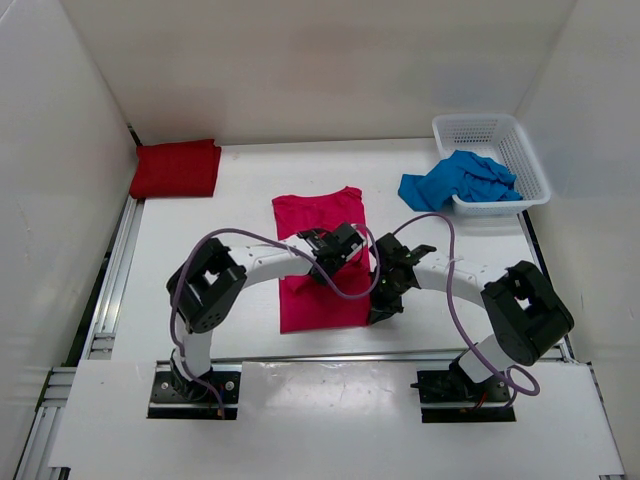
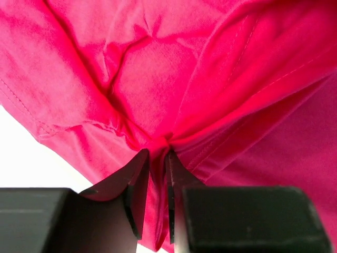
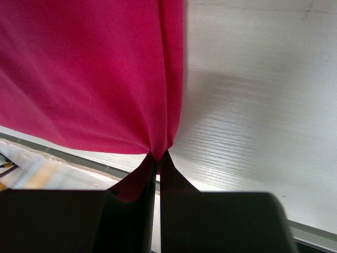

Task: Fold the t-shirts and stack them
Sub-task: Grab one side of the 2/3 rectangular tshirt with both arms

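You're a third done, I'd say: dark red shirt (image 1: 176, 169) folded, left tool (image 2: 157, 153) and right tool (image 3: 158, 154) pinching the pink shirt (image 1: 315, 215) mid-fold, blue shirt (image 1: 460, 180) heaped at the basket (image 1: 530, 165).

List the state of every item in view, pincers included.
pink t-shirt: on table, pinched by both pincers
red t-shirt: folded, far left corner
blue t-shirt: crumpled, spilling over basket rim
basket: upright, far right
left pincer: shut on pink t-shirt
right pincer: shut on pink t-shirt

High rear view looking down, two wrist views very close, all sharing the pink t-shirt (image 1: 315, 212)
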Tool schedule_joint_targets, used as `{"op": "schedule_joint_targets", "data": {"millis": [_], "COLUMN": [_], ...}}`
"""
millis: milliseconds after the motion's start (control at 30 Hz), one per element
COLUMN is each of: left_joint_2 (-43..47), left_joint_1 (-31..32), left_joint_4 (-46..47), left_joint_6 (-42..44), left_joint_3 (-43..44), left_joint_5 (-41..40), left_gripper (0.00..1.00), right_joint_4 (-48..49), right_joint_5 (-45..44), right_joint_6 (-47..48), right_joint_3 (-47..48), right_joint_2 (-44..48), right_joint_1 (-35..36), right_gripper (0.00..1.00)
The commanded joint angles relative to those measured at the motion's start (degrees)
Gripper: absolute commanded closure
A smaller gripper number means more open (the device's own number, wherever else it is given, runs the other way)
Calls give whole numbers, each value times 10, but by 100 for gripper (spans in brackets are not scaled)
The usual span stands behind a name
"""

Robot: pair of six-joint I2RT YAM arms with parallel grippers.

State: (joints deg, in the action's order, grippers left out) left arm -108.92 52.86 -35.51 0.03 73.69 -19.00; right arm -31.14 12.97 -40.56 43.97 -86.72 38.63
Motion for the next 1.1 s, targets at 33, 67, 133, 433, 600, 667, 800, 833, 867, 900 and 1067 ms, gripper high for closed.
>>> {"op": "schedule_joint_targets", "data": {"millis": [33,67,133,433,600,667,800,833,867,900,1067], "left_joint_2": [-15,-22,-30,-56,7,51,150,151,151,141,134], "left_joint_1": [-7,-23,-37,-95,-107,-107,-107,-107,-107,-107,-112], "left_joint_4": [4,4,4,4,4,-1,-43,-66,-93,-139,-131], "left_joint_6": [0,0,0,0,0,0,0,0,0,0,0], "left_joint_3": [33,50,69,119,125,112,58,52,52,52,-14], "left_joint_5": [-19,-19,-19,-37,-22,33,134,163,176,186,175], "left_gripper": [71,71,66,47,33,33,31,29,29,28,28], "right_joint_4": [13,13,13,19,19,19,24,24,24,24,24], "right_joint_5": [-1,-1,-1,4,4,4,9,9,9,9,9], "right_joint_6": [-3,-3,-3,-3,-3,-3,-3,-3,-3,-3,-3], "right_joint_3": [-4,-4,-4,-4,-4,-4,-4,-4,-4,-4,-4], "right_joint_2": [19,19,19,14,8,8,8,8,8,3,3], "right_joint_1": [6,6,6,6,6,6,6,6,6,6,6], "right_gripper": [100,100,100,100,100,100,100,100,100,100,100]}}
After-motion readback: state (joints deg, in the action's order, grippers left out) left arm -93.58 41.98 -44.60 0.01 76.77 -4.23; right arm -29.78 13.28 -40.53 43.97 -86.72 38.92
